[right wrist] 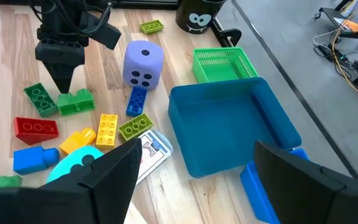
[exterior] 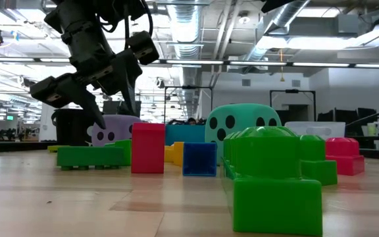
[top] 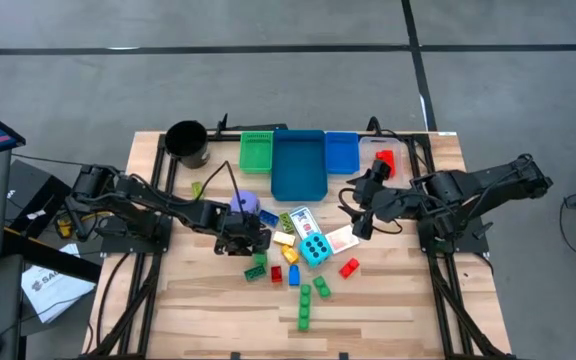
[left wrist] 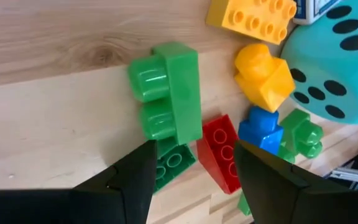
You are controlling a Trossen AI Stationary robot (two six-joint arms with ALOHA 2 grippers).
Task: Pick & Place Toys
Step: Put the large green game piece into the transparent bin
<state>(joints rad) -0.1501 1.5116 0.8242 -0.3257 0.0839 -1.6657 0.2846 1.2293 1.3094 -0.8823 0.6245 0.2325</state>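
Bricks: red, green, yellow, blue bricks (top: 290, 268) clustered mid-table, bare wood at 6 o'clock.
Left gripper (top: 252, 243): fingers apart, empty, above green brick (left wrist: 166, 93).
Right gripper (top: 361, 222): spread, empty, at 3 o'clock.
Hidden: playing cards (top: 302, 220) partly under cyan die (top: 315, 248).

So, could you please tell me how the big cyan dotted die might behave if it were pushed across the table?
The cyan dotted die has rounded corners, so it may tumble rather than slide. It looks hollow and probably light. Small bricks, like the yellow brick touching it, would likely get shoved along.
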